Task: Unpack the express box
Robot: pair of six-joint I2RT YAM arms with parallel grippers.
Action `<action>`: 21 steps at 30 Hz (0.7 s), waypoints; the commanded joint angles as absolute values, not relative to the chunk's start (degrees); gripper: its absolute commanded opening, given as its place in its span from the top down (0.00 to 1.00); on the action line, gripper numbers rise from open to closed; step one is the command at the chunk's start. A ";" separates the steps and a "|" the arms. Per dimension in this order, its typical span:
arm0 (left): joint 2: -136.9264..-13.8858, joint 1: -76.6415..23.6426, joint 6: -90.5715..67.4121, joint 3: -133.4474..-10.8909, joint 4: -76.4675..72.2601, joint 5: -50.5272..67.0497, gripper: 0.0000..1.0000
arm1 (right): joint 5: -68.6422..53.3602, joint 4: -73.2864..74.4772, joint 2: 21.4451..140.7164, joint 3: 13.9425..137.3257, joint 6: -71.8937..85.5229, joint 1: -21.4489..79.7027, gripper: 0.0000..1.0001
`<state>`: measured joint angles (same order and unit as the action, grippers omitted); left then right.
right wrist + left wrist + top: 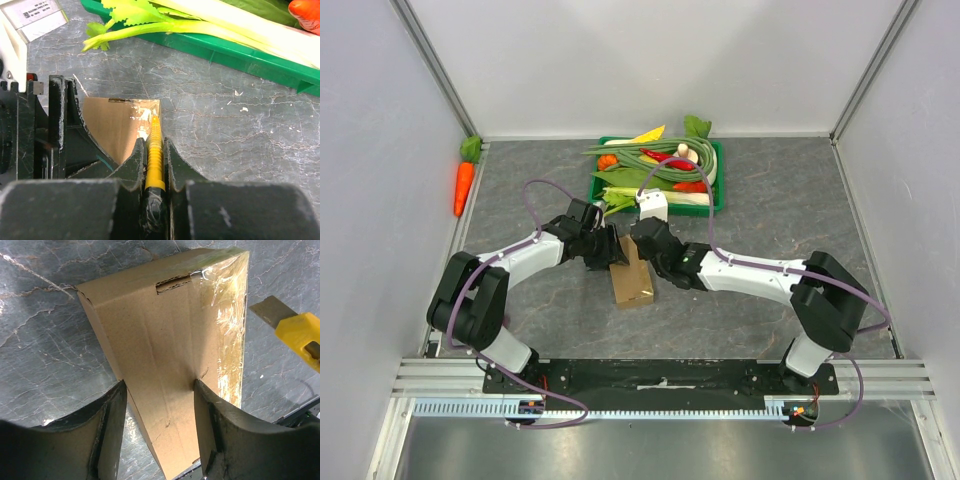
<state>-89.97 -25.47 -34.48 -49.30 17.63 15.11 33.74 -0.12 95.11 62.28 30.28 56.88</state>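
Two tools meeting at express box (630, 280): right tool (152, 145) clamping yellow knife (300, 332); left tool (159, 384) straddling box, grip impossible to tell; green tray (721, 180) lying upper centre.

Grey marbled table (780, 220), seen from above and from both wrists (45, 340) (225, 125).

3 items are noted directly on it:
1. A cardboard box (631, 280), small, plain brown, set near the middle of the table. Clear tape (227, 315) is seen over one of its faces.
2. A green tray (718, 190) at the far side, beyond the box and apart from it; bare table is seen between them (240, 57).
3. A carrot (463, 187) at the left edge, near the far corner, close against the wall.

Small white flecks (240, 100) are scattered on the surface in front of the tray.
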 commanded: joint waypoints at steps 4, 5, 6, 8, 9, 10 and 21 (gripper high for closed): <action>-93.08 -26.10 -32.87 -45.70 26.28 10.28 0.53 | 36.21 -0.09 96.24 65.13 30.85 56.95 1.00; -93.25 -26.10 -32.78 -45.62 26.37 10.37 0.53 | 36.21 -0.17 96.33 65.13 30.76 57.04 1.00; -93.25 -26.10 -32.87 -45.62 26.28 10.37 0.53 | 36.38 -0.09 96.42 65.13 30.76 57.04 1.00; -93.16 -26.10 -32.78 -45.53 26.37 10.28 0.54 | 37.00 -0.17 96.33 65.13 30.67 56.95 1.00; -93.34 -26.10 -32.78 -45.53 26.45 10.28 0.54 | 37.35 -0.18 96.33 65.13 30.59 56.95 1.00; -93.25 -26.10 -32.78 -45.61 26.46 10.20 0.54 | 37.44 -0.09 96.24 65.04 30.41 56.95 1.00; -93.25 -26.10 -32.78 -45.62 26.46 10.11 0.55 | 36.03 -0.53 95.71 64.95 30.67 56.87 1.00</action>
<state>-89.97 -25.45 -34.48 -49.30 17.67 15.00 34.76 1.02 96.40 62.87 30.22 56.88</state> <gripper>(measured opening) 0.567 0.133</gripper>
